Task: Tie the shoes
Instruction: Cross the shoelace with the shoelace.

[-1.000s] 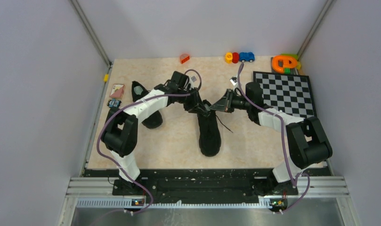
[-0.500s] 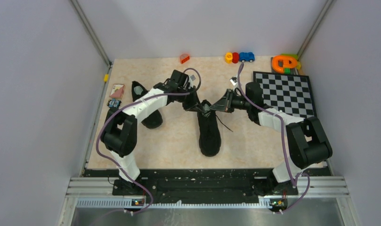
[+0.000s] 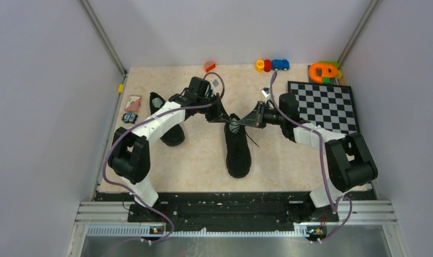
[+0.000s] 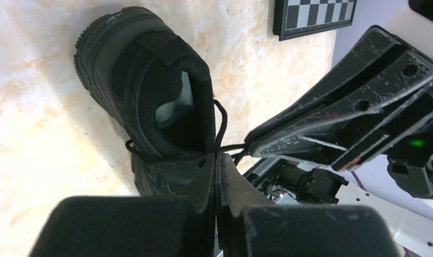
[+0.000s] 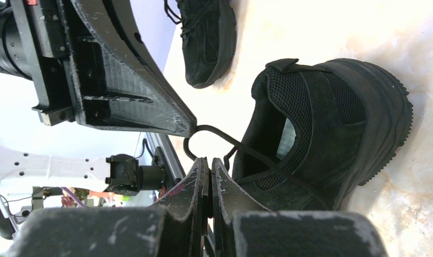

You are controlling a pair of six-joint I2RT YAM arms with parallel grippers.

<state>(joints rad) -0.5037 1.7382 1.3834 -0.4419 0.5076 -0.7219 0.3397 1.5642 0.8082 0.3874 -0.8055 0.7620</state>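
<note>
Two pinches on the lace [image 4: 223, 120] of the middle shoe [image 3: 238, 152], left hand [image 4: 218, 156] newly closed on it, right hand [image 5: 209, 160] clamped as before.

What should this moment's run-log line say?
stage: tying middle shoe | left gripper: shut on lace | right gripper: shut on lace | second shoe: not held

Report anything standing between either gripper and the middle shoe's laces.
Nothing visible does. The left gripper and right gripper both appear shut on the lace at the middle shoe opening, tips nearly meeting. The other shoe lies off to the left.
</note>
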